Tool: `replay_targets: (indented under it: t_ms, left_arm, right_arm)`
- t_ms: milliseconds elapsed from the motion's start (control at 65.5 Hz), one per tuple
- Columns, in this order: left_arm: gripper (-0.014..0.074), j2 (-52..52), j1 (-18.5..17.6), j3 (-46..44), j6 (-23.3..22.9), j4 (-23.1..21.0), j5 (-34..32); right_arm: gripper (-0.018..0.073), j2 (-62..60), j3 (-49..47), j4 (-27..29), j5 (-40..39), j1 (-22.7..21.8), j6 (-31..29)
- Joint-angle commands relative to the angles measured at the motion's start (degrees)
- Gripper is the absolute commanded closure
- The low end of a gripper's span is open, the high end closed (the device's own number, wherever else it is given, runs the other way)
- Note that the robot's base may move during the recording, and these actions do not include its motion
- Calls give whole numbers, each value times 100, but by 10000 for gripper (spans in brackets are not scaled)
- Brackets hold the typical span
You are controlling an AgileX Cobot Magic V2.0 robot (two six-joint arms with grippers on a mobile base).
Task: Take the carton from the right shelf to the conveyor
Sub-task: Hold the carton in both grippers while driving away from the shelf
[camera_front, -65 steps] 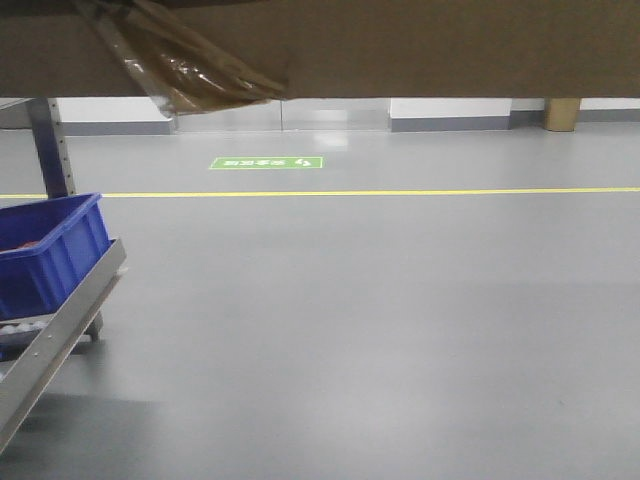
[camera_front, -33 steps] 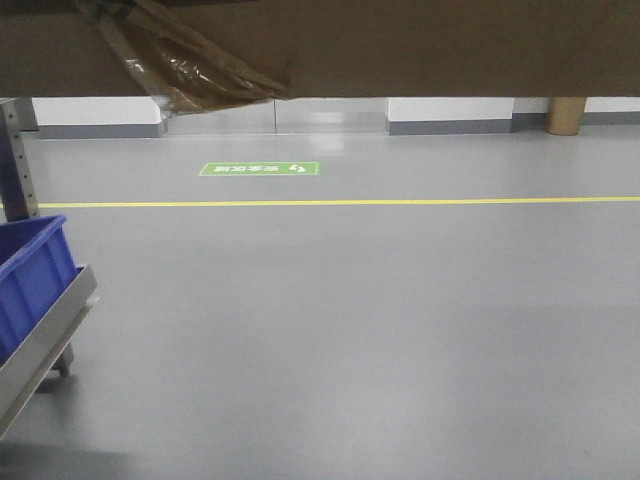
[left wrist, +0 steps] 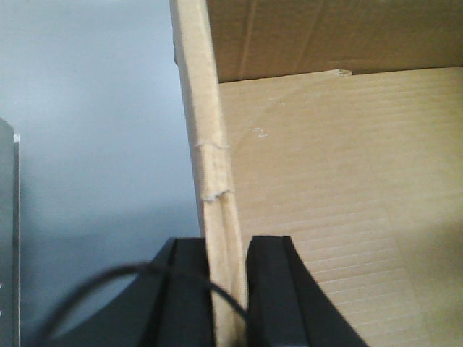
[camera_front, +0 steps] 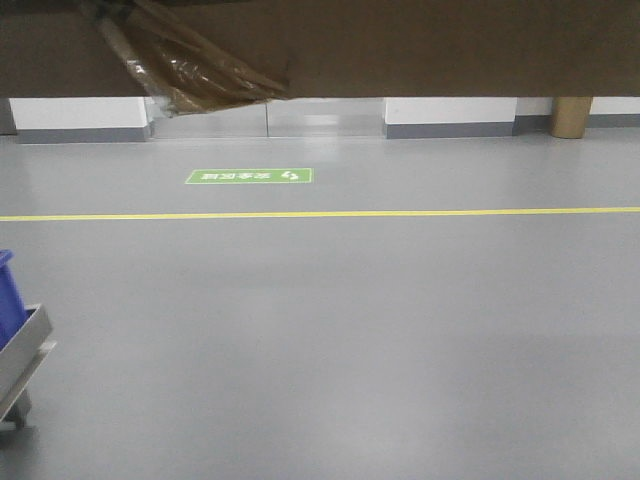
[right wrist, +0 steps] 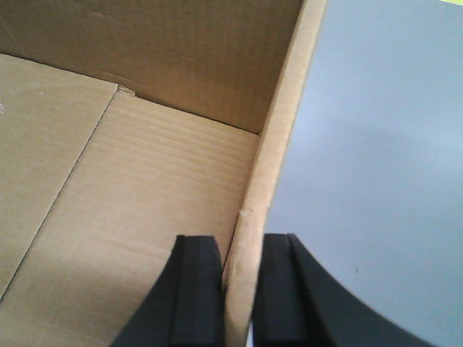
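Blue bin (camera_front: 4,290) corner at far left edge of front view, sat on the shelf (camera_front: 25,350) rail, both nearly out of frame. Up top, spanning full width: lower edge of the carton (camera_front: 420,45), held high and close to the camera, so probably lifted clear of the rack for transit. Twisted clear tape strip (camera_front: 190,70) dangling off its left part. Below that, bare grey floor (camera_front: 350,360) with a green floor sign (camera_front: 249,176), white marks on it too small to read, and a yellow line (camera_front: 420,212) running side to side. No conveyor in any view. Left wrist view: left gripper (left wrist: 226,249) pinched tight on the carton's left wall, one black pad outside, one inside, cable loop (left wrist: 108,278) across the front. Right wrist view: right gripper (right wrist: 239,246) mirrored, closed onto the right wall, a pad each side. Opposite-wall pinch presumably to keep the wide open box level and stop it swinging. No print, logo or label visible on the cardboard. Best guess on step: mid-carry, placement not yet done. Risk: thin corrugated walls buckling or slipping under a pad-only hold.
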Motion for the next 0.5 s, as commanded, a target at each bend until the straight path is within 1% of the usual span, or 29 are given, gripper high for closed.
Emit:
replay_targets:
  t_ms: [0, 214, 489]
  left_arm:
    - [614, -50, -73, -66, 5, -186, -330]
    - [614, -50, -73, -66, 5, -123, -330]
    - [614, -50, -73, -66, 5, -123, -330]
  right_arm:
    - [624, -51, -16, 154, -408, 17, -100]
    - [624, -51, -16, 154, -587, 17, -100]
    - [624, -51, -16, 154, -1096, 17, -100]
